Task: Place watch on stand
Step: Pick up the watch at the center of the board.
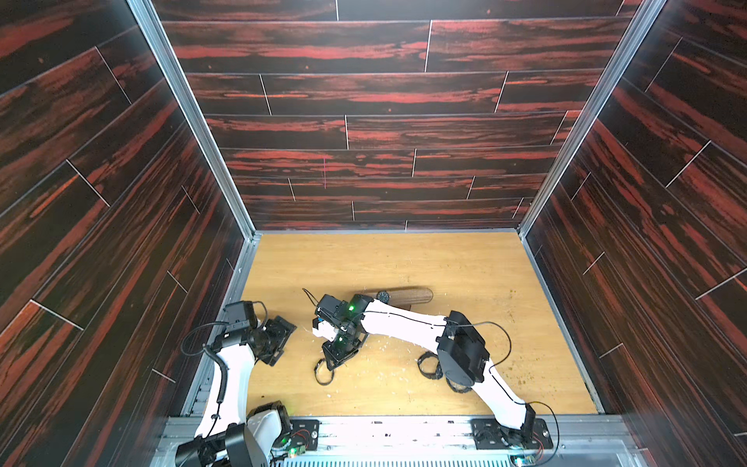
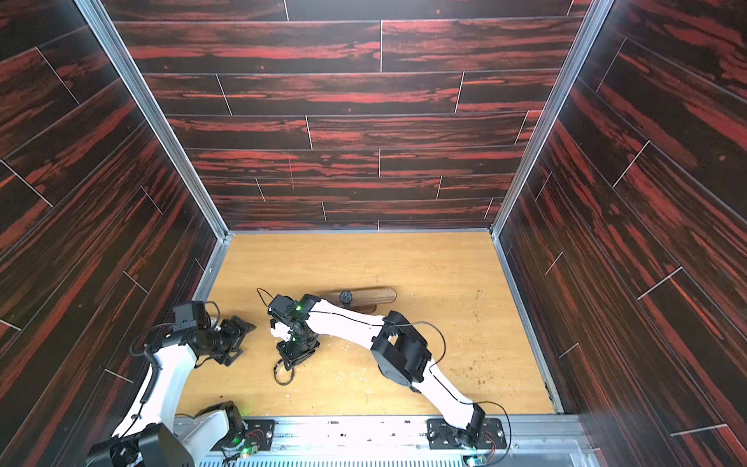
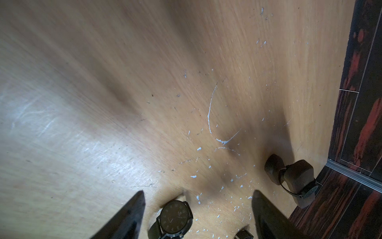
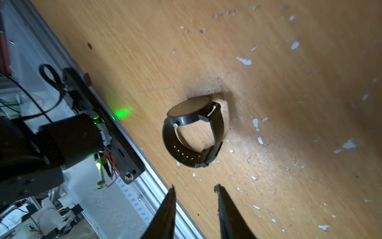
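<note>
I have the right gripper (image 4: 195,191) just short of the loose watch (image 4: 193,130) near the table's (image 1: 444,258) front edge, jaws parted and empty, aimed at its looped strap. Left gripper (image 3: 198,194) waits wide open. Stand (image 1: 408,295) already carries one watch.

A black watch (image 1: 383,296) sits on the stand (image 1: 408,296).

black watch (image 4: 193,132), dark-brown stand (image 1: 408,296)
</note>
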You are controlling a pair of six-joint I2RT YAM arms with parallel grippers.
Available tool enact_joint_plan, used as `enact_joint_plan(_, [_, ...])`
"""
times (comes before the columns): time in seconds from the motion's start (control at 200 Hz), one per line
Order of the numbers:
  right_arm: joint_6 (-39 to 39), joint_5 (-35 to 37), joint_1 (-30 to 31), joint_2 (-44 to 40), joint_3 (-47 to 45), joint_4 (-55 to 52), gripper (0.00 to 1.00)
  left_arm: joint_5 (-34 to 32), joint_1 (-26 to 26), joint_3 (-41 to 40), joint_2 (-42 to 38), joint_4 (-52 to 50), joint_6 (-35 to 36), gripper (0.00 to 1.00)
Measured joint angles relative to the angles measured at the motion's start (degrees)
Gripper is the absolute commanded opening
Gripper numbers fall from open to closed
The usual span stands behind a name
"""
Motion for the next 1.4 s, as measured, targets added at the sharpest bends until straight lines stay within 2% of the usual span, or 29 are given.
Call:
enact_joint_plan(0.321, [-0.35,1.66,0.22,5.05,4.26,-1.62,0.37,0.35,0.07,-0.61,0.02,0.33,0.07,0.82])
enact_joint_plan(0.476, [-0.44,3.50,0.20,7.76,6.86,-1.81,0.33,0.35,0.11,-0.61,0.35,0.31,0.44,0.82])
enact_joint_plan(0.701, [-0.52,5.68,-0.13,9.25,9.35,-1.68,0.16,0.35,0.28,-0.61,1.53,0.33,0.66,0.82])
enact_joint_plan(0.857, [-1.44,6.71,-0.63,10.10,11.85,-1.64,0.00,0.33,0.37,-0.44,2.32,0.31,0.85,0.82])
enact_joint_plan(1.398, [-7.54,8.76,-2.84,9.51,11.56,0.42,0.00,0.61,0.44,1.51,3.43,0.48,1.03,0.82])
